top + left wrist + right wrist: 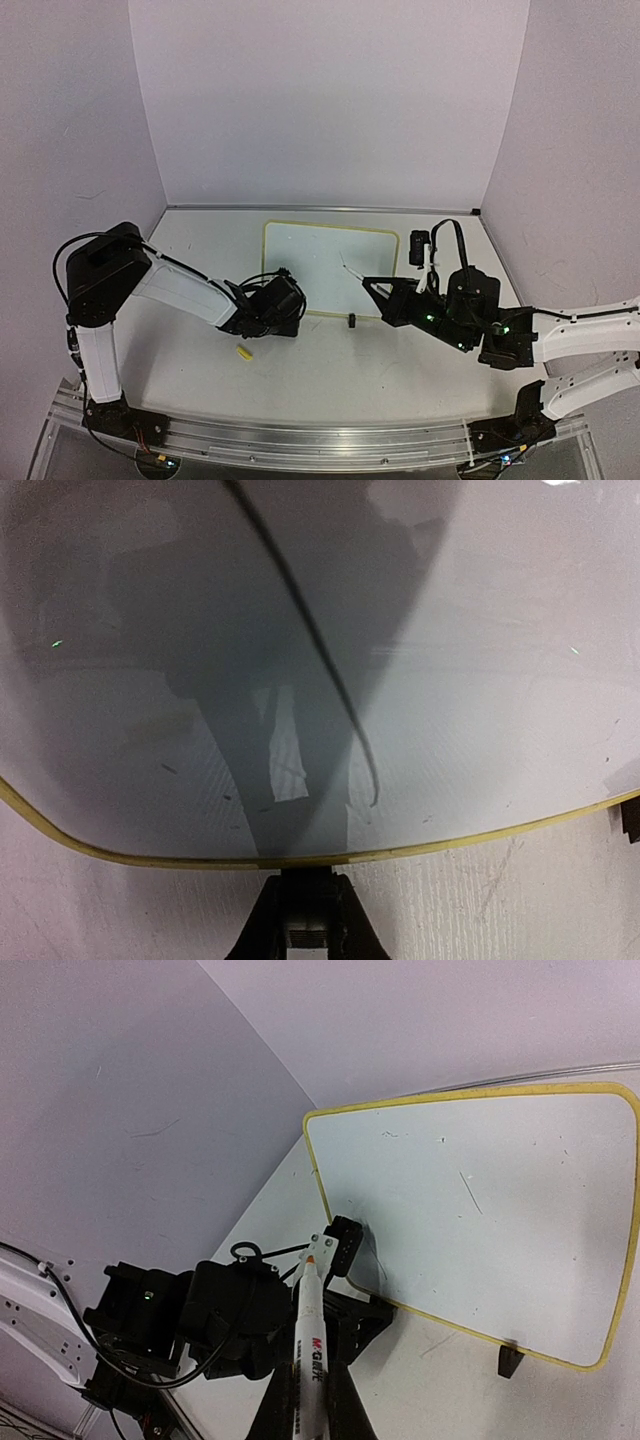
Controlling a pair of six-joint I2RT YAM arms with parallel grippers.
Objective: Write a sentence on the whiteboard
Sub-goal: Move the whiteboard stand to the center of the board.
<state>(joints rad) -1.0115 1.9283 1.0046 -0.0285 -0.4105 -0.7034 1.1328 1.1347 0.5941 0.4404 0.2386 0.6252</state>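
White walls enclose a pale table (pixel 400 380) on three sides.

Grippers, two. The right gripper (pixel 308 1405) is clamped on one white marker (pixel 311 1330), which lies along its fingers with the orange nib pointing forward. From above, the nib stands over the board's face, right of centre. Whether it touches the face cannot be told. The left gripper (pixel 306 890) has its two fingers (pixel 262 935) drawn together on the yellow frame (pixel 150 858) at the board's near edge, close to the near-left corner.

Whiteboard (pixel 330 262), one. It lies flat in the middle of the table, between the two grippers, with its long sides running left to right. One faint short stroke (pixel 468 1192) and a few specks show on its face; no letters can be read.

Clip feet, one plainly seen: a black clip foot (pixel 352 321) on the near edge, right of the left gripper.

Loose items, one. One small yellow piece (pixel 242 352) lies on the table near the left gripper, clear of the board.
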